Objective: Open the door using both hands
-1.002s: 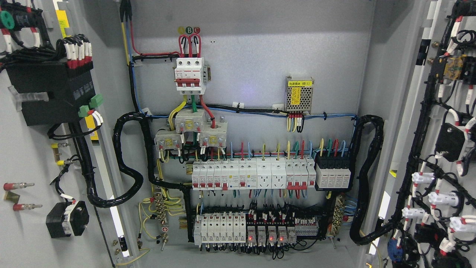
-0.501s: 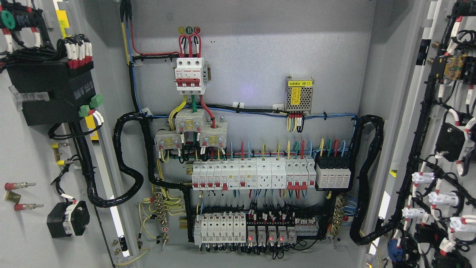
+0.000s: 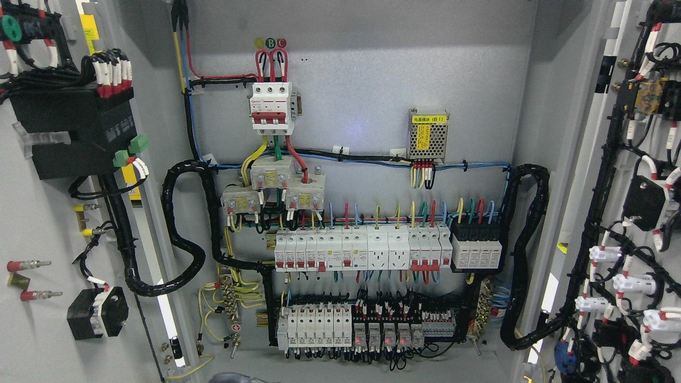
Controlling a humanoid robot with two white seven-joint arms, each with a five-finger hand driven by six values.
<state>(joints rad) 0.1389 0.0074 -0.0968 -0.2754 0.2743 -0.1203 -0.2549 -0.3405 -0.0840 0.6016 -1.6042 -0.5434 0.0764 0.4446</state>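
Single head view, facing straight into the open cabinet's back panel (image 3: 372, 90), close in, left door (image 3: 32, 223) and right door (image 3: 638, 213) flanking that panel at the frame edges

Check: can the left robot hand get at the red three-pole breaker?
Probably yes. The left door and right door stand wide open and nothing hangs in front of the breaker. Only a grey sliver of the left arm shows at the bottom edge, so its reach is uncertain.
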